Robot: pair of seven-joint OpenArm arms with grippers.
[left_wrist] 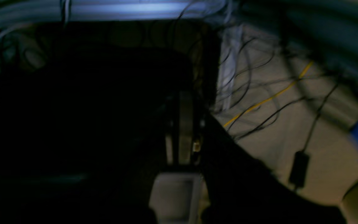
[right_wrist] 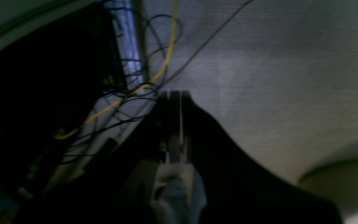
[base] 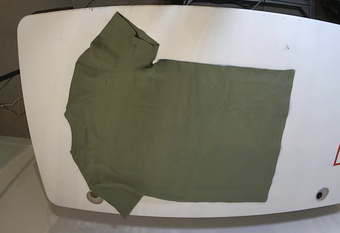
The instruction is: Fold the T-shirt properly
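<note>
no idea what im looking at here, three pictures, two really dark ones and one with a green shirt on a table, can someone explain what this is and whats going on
This is a robot with two arms, set up to fold a T-shirt.

The bright picture comes from a fixed camera looking down on a white table. An olive-green T-shirt lies spread flat on it, neck end to the picture's left, hem to the right. Only the ends of both arms show at the top edge of this view, and nothing touches the shirt.

The two dark pictures come from cameras mounted on the robot's wrists, each looking along its own tool. In the left wrist view the left tool points at a dim background with loose cables, one of them yellow. The right wrist view shows the right tool with similar cables behind it. Both tools are shut and seem to hold nothing, though these views are blurred and very dark.
</note>
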